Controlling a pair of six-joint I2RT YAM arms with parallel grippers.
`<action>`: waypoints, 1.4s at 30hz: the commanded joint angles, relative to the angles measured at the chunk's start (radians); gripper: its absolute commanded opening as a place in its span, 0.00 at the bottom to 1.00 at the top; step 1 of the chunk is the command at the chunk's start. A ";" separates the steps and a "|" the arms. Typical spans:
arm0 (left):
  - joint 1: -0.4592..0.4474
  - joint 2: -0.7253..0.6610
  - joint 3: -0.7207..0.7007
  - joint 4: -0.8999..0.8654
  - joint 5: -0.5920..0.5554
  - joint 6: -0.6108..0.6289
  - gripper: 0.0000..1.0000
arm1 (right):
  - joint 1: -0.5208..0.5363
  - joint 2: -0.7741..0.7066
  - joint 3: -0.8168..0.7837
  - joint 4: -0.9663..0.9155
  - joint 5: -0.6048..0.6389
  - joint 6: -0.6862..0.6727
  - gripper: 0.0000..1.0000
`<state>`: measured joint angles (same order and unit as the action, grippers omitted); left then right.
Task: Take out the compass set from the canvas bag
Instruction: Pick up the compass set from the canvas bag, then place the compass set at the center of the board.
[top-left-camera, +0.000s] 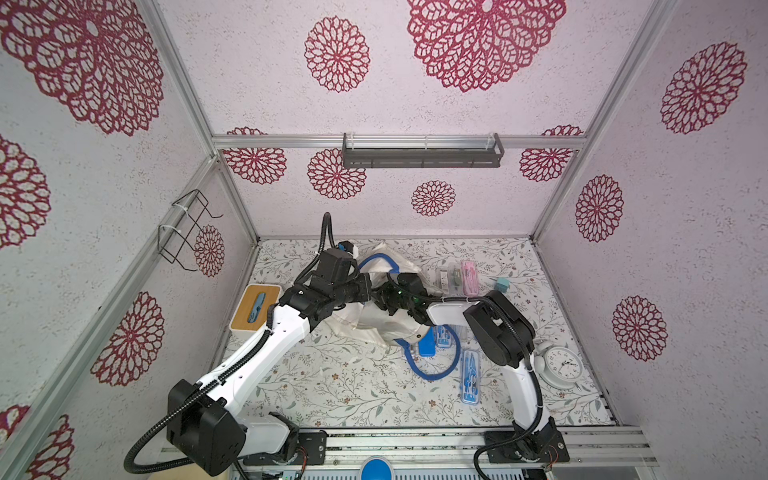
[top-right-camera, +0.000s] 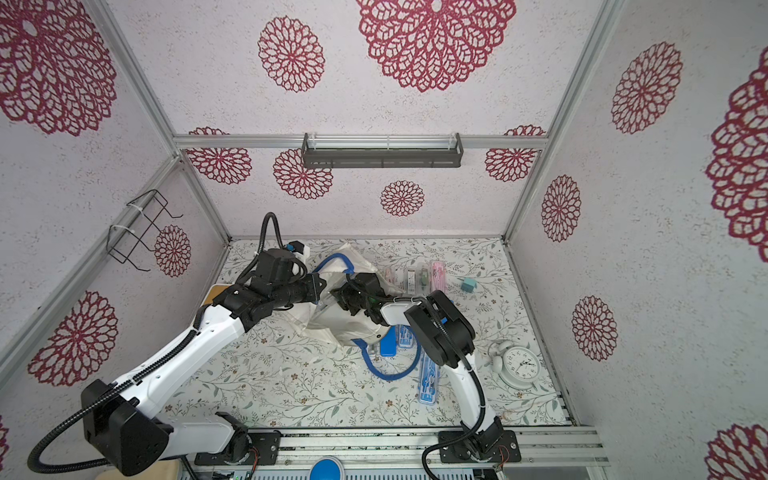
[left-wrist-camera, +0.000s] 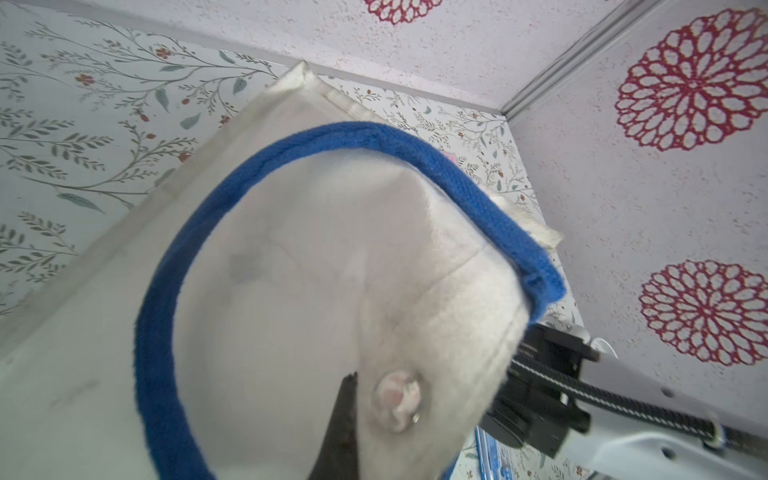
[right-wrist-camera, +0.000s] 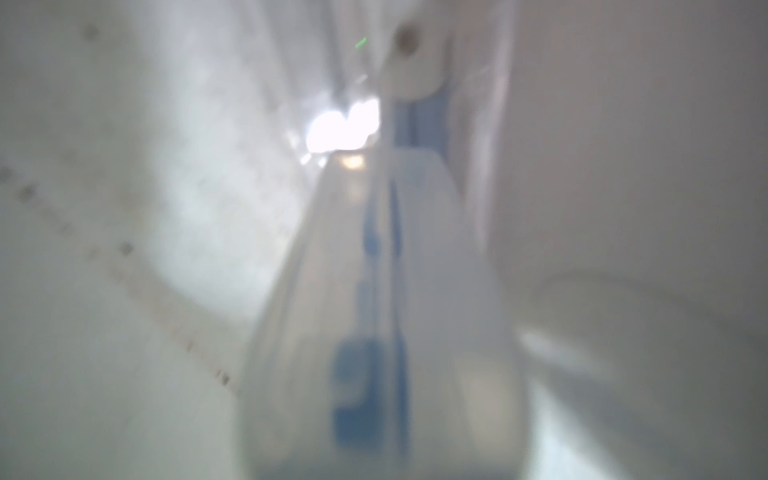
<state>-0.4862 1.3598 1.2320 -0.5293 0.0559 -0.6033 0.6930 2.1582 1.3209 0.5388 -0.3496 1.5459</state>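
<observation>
A white twin-bell alarm clock (top-left-camera: 562, 365) sits on the floral table cover (top-left-camera: 332, 386) near its right edge, with 1 small teal block (top-left-camera: 503, 285) farther back on that side. A white tissue box with a wooden lid (top-left-camera: 254, 308) stands at the left edge. A black wire rack (top-left-camera: 185, 232) hangs on the left wall and a grey shelf (top-left-camera: 422, 160) on the back wall.

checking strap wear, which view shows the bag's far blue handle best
The left wrist view: the far blue handle arcs large and sharp across the canvas bag. In both top views it is a small loop beside the left arm. The right wrist view is a close blur and shows no handle.
</observation>
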 joint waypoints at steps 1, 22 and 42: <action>0.041 0.030 0.047 -0.032 -0.080 -0.016 0.00 | 0.005 -0.132 0.001 0.066 -0.074 -0.007 0.17; 0.235 -0.018 0.041 -0.084 -0.065 0.017 0.00 | -0.079 -0.448 0.033 -0.201 -0.336 -0.293 0.16; 0.371 -0.119 -0.025 -0.122 0.122 0.072 0.00 | -0.230 -0.856 -0.414 -0.937 -0.285 -0.867 0.15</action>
<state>-0.1104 1.2655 1.1950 -0.6796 0.0975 -0.5587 0.4416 1.3689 0.9680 -0.2020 -0.6910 0.8288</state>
